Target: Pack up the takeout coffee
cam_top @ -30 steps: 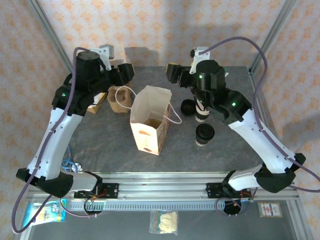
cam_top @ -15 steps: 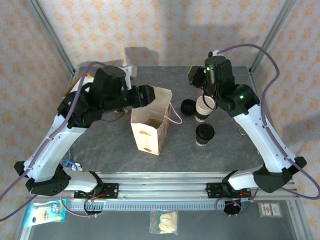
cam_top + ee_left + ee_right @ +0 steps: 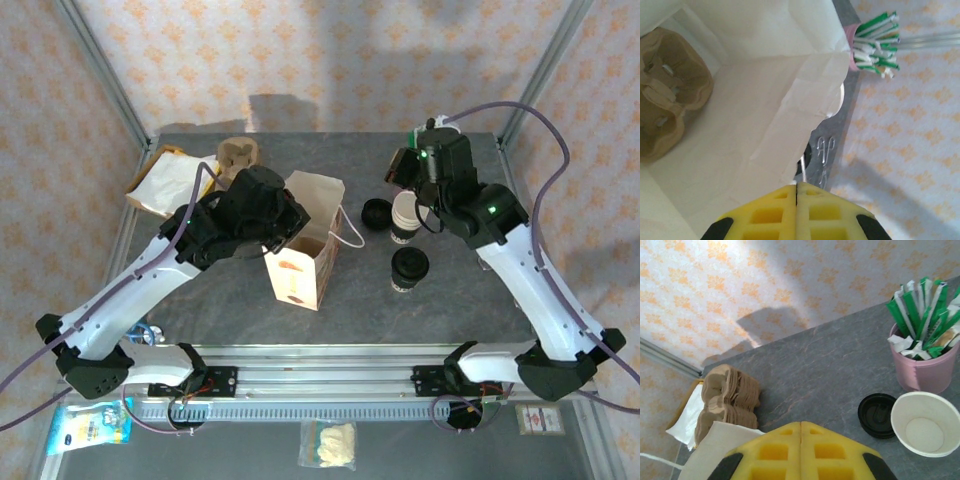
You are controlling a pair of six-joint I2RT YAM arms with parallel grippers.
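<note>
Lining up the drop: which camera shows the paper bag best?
Top external: the whole paper bag stands upright, mouth open. Left wrist sees its white inner walls up close; right wrist catches one corner.

The paper bag (image 3: 296, 278) is of matt cream paper, with soft creases. The table (image 3: 360, 300) looks like grey stone, smooth and dull. The cup carriers (image 3: 727, 395) are of brown pressed pulp, rough. The takeout coffee (image 3: 409, 266) has a black plastic lid with a little shine. The pink cup (image 3: 920, 375) seems smooth plastic; its sachets (image 3: 912, 315) look glossy.
</note>
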